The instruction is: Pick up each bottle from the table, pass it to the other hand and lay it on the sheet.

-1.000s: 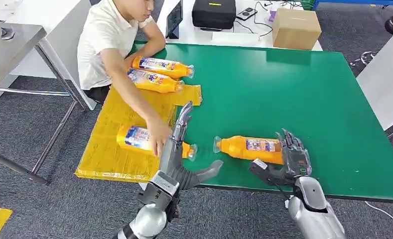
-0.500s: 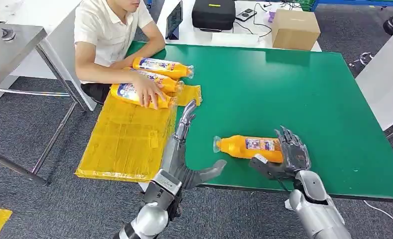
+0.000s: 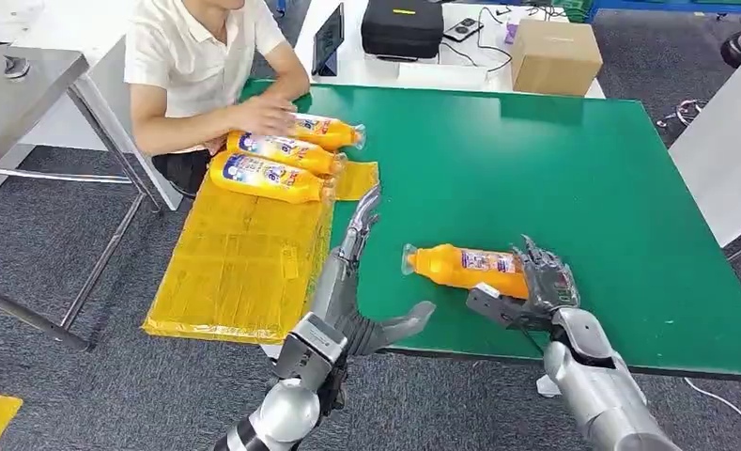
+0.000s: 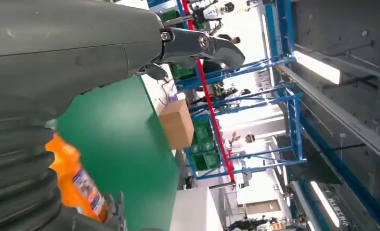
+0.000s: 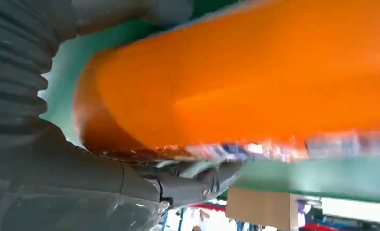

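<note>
Fingers (image 3: 547, 271) of the right hand (image 3: 535, 291) wrap the base end of the orange plastic bottle with a printed label (image 3: 465, 267), thumb on the near side, while the bottle lies on the green table top (image 3: 554, 178) with its clear cap pointing toward the robot's left. From the right wrist view the bottle's orange body (image 5: 255, 72) sits tight against the grey palm, with the thumb (image 5: 188, 185) curled beneath it, a closeness the head view also shows. Left hand (image 3: 352, 291) is held over the table's near edge with fingers straight and spread, thumb out to the side, holding nothing. On the yellow sheet (image 3: 235, 263), 3 more orange bottles (image 3: 268, 176) lie side by side at the far end, where a person's hand (image 3: 268, 115) rests on them. A cardboard box (image 3: 556, 54) stands beyond the table.
</note>
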### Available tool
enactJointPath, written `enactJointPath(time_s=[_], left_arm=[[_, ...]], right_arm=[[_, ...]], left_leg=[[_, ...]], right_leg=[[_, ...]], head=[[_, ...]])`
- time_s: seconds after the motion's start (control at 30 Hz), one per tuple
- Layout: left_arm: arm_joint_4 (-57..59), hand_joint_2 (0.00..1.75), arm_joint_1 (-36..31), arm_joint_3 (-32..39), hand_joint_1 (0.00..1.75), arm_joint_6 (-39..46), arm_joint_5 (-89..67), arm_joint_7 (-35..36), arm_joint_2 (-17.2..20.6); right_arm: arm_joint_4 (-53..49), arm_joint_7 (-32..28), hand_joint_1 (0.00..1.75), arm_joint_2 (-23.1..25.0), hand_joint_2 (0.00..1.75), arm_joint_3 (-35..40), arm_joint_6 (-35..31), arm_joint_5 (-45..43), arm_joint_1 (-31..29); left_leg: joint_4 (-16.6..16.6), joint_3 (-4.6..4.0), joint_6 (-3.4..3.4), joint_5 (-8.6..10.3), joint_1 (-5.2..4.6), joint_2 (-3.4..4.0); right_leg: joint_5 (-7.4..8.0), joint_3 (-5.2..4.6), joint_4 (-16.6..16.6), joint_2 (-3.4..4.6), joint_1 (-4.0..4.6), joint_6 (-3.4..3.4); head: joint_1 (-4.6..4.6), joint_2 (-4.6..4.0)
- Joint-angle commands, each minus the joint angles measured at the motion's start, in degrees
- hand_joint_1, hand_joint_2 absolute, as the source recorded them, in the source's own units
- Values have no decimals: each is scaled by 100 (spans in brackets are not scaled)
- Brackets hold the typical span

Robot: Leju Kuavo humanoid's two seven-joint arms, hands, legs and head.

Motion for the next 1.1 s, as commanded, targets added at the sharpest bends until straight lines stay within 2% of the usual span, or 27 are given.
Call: enactJointPath(time_s=[0.03,0.37,0.43,0.53,0.6,0.63,0.73,0.8,0.9,1.03,1.1], left_arm=[[240,175,-249,-158,0,-38,64,58,82],[226,175,-268,-124,0,-89,68,60,73],[233,175,-260,-76,0,-85,119,55,46],[316,175,-208,26,0,-160,555,35,-16],[379,175,-215,26,0,-183,611,8,-14],[457,175,-170,83,0,-190,806,47,-38],[1083,175,57,223,0,-19,1251,120,-40],[1350,175,96,194,0,-114,1438,-200,-6],[1547,175,230,73,0,-226,1598,-218,109],[1450,175,673,61,0,-835,2041,-57,403],[1415,175,732,71,0,-863,2047,-54,451]], right_arm=[[749,-10,175,-207,175,344,413,-105,-4],[505,-99,175,-200,175,308,268,-307,144],[332,-461,175,-78,175,132,92,-705,237],[-146,-1095,175,170,175,-167,220,-1530,414],[-254,-1064,175,195,175,-135,253,-1545,432],[-413,-1122,175,278,175,-271,311,-1832,484],[-1038,-1265,175,527,175,-479,-65,-2228,716],[-1312,-1134,175,518,175,-394,-34,-2258,822],[-1760,-1369,175,688,175,-470,-162,-2663,943],[-2713,-1563,175,890,175,-504,-446,-3247,1306],[-2809,-1555,175,883,175,-464,-449,-3260,1346]], left_leg=[[-7,8,-5,5,7,-22],[-7,13,-6,5,9,-20],[-4,15,-4,2,7,-13],[-5,17,-4,1,7,-8],[-9,20,-7,1,7,-2],[-6,17,-5,1,6,0],[-17,26,-11,-2,10,25],[-19,32,-9,-1,4,26],[-12,18,-8,-4,6,28],[-21,13,-11,-8,16,35],[-16,1,-9,-9,13,33]], right_leg=[[0,20,-14,-18,8,-10],[1,26,-16,-15,9,-11],[-1,25,-11,-10,7,-7],[0,25,-11,-5,7,-8],[1,29,-13,1,7,-11],[1,24,-10,4,6,-8],[7,26,-20,30,11,-18],[5,27,-18,29,8,-13],[2,13,-10,32,10,-11],[1,11,-16,42,12,-14],[-2,-2,-8,42,9,-10]], head=[[2,0],[-2,0],[0,0],[0,0],[0,0],[0,0],[-2,0],[0,0],[-5,0],[0,0],[-2,0]])
